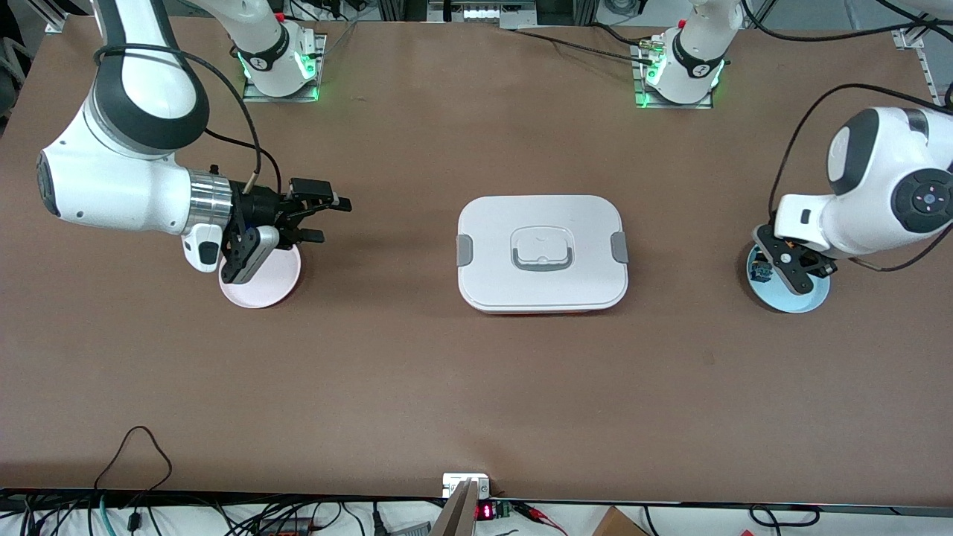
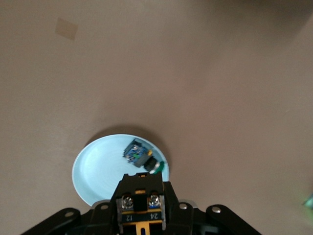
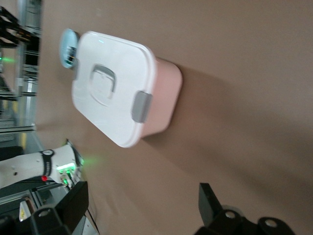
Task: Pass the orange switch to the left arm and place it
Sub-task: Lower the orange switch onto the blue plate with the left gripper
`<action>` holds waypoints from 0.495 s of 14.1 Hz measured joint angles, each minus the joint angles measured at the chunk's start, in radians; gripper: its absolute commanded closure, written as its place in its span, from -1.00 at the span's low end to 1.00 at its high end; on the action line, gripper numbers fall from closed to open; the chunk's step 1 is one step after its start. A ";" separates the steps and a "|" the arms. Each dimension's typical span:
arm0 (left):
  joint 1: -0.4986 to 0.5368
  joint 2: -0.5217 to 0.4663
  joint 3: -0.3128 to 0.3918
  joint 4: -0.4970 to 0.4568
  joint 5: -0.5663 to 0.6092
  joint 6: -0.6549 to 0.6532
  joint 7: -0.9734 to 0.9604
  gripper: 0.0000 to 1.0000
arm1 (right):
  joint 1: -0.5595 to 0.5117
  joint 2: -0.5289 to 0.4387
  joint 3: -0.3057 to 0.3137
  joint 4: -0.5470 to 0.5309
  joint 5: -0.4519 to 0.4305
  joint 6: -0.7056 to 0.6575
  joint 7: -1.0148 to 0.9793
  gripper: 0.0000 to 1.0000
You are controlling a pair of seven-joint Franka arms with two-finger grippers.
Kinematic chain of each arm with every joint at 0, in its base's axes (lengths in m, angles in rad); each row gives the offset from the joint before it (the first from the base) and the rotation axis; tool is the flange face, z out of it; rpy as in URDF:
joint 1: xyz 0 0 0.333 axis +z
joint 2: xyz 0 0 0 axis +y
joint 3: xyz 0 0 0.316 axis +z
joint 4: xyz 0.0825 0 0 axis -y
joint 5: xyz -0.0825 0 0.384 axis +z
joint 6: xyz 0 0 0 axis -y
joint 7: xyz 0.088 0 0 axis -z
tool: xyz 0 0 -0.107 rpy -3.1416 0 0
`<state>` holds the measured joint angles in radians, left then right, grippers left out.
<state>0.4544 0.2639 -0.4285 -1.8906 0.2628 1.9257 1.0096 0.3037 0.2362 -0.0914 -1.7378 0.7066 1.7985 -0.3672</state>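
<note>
My left gripper (image 1: 791, 266) hangs high over the light blue plate (image 1: 808, 298) at the left arm's end of the table. In the left wrist view it (image 2: 140, 208) is shut on the orange switch (image 2: 139, 186), whose black body with two screws and orange-yellow marks shows; its cap is hidden. My right gripper (image 1: 331, 217) is open and empty above the edge of the pink plate (image 1: 268, 286); its fingers stand wide apart in the right wrist view (image 3: 142, 205). The white box (image 1: 542, 251) stands mid-table between the two arms, lid on, and shows in the right wrist view (image 3: 117, 93).
A small dark part with a green cap and blue body (image 2: 140, 155) lies on the light blue plate (image 2: 95, 169), far below the held switch. Cables and equipment run along the table's edge nearest the front camera.
</note>
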 measured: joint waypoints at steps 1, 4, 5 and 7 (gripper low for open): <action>0.032 0.017 0.001 -0.022 0.008 0.056 0.067 0.75 | 0.000 0.000 0.000 0.001 -0.083 -0.009 0.044 -1.00; 0.124 0.060 0.004 -0.090 0.077 0.221 0.228 0.75 | 0.002 0.001 0.003 0.002 -0.341 -0.030 0.147 -1.00; 0.147 0.082 0.005 -0.101 0.113 0.264 0.270 0.75 | 0.002 0.001 0.004 0.002 -0.430 -0.043 0.169 -1.00; 0.185 0.138 0.006 -0.108 0.191 0.344 0.314 0.75 | -0.001 0.001 0.002 0.014 -0.569 -0.085 0.183 -1.00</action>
<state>0.6397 0.4023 -0.4229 -1.9988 0.4539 2.2695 1.3235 0.3025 0.2371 -0.0898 -1.7238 0.1376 1.7139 -0.1845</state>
